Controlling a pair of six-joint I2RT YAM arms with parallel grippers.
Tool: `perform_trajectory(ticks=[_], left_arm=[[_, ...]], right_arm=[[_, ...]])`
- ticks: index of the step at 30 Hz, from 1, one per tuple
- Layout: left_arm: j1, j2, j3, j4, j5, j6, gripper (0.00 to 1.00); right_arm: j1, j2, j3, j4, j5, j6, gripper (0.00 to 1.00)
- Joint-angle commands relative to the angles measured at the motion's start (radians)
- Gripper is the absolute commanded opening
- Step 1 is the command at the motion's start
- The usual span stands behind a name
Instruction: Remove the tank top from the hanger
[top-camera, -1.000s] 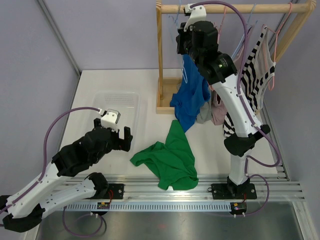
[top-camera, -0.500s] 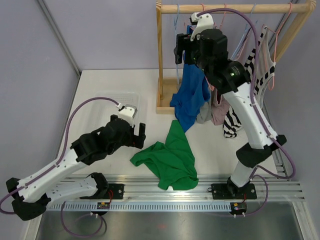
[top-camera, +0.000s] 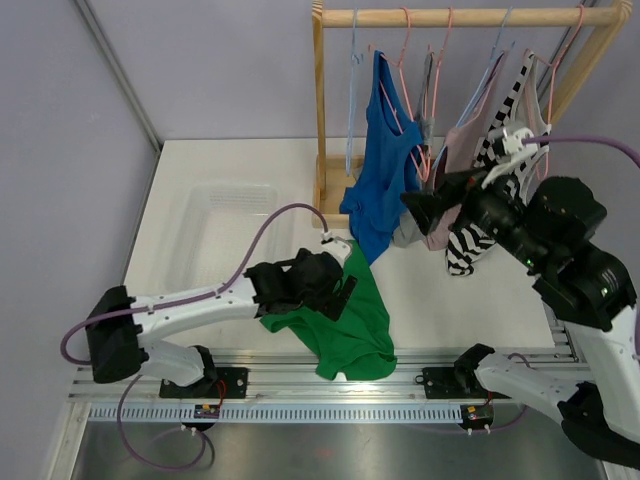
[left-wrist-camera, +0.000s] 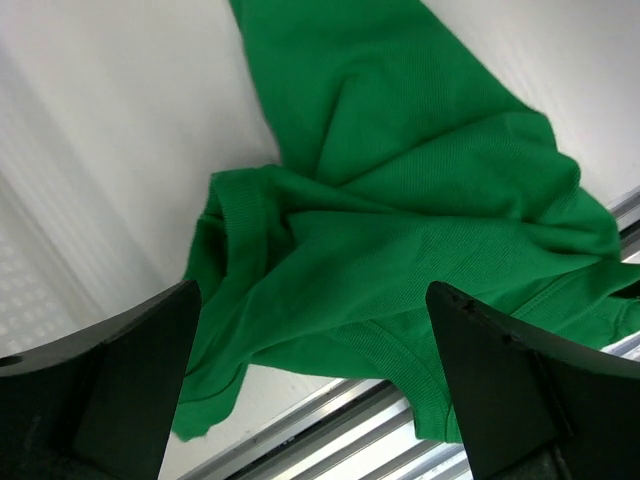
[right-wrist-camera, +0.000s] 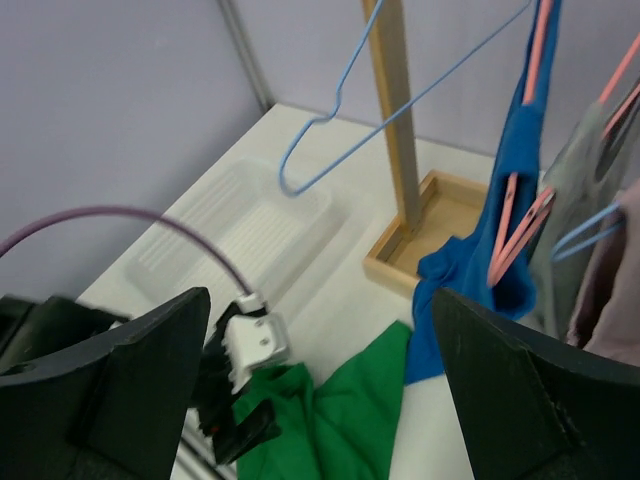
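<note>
Your left gripper (top-camera: 343, 291) was spread wide over the green tank top (top-camera: 345, 325), which lay crumpled on the table (top-camera: 220, 160) at the middle of its near edge. In the left wrist view the two fingers stood to either side of the bunched cloth and gripped nothing. Whether their tips touched the fabric could not be told.

Your right gripper (right-wrist-camera: 320, 292) was also fully spread and empty. It hung in the air on the near side of the wooden rack (top-camera: 320, 110), close to the hanging clothes.

The rack stood toward the table's far right corner. On it, the blue tank top (top-camera: 380, 180) hung from a pink hanger (right-wrist-camera: 540, 35), and its lower part sagged down past the rack's base toward the green top. An empty blue hanger (right-wrist-camera: 283, 165) hung just left of it. Right of the blue top hung a grey garment, a pinkish one and a striped garment (top-camera: 500, 170). A clear tray (top-camera: 225, 215) sat on the left part of the table.
</note>
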Motion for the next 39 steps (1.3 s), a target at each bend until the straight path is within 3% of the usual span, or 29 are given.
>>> perform_trajectory(ticks=[1, 6, 11, 14, 15, 18, 21, 22, 31, 39], left_arm=[[-0.018, 0.098, 0.011, 0.114, 0.042, -0.004, 0.99], [-0.038, 0.232, 0.002, 0.188, 0.07, -0.01, 0.99], [-0.052, 0.327, -0.029, 0.267, 0.102, -0.024, 0.99], [-0.052, 0.382, -0.055, 0.315, 0.117, -0.03, 0.93], [-0.052, 0.398, -0.06, 0.326, 0.127, -0.03, 0.73], [-0.062, 0.425, -0.06, 0.329, 0.137, -0.045, 0.34], [-0.081, 0.392, -0.043, 0.287, 0.108, -0.051, 0.17], [-0.087, 0.374, -0.023, 0.242, 0.076, -0.057, 0.0], [-0.093, 0.064, 0.147, -0.123, -0.301, -0.077, 0.0], [-0.055, -0.082, 0.345, -0.355, -0.56, -0.039, 0.0]], right_arm=[[0.008, -0.12, -0.161, 0.057, -0.178, 0.062, 1.0], [0.008, -0.298, -0.308, 0.06, -0.287, 0.078, 1.0], [0.008, -0.333, -0.313, -0.012, -0.359, 0.073, 0.99], [0.008, -0.335, -0.311, -0.049, -0.382, 0.075, 0.99], [0.008, -0.337, -0.316, -0.053, -0.387, 0.078, 1.0], [0.008, -0.346, -0.331, -0.053, -0.411, 0.088, 1.0], [0.008, -0.352, -0.33, -0.069, -0.434, 0.084, 1.0], [0.008, -0.355, -0.33, -0.073, -0.434, 0.078, 1.0], [0.008, -0.384, -0.336, -0.08, -0.41, 0.072, 0.99], [0.008, -0.41, -0.298, -0.083, -0.382, 0.098, 0.99]])
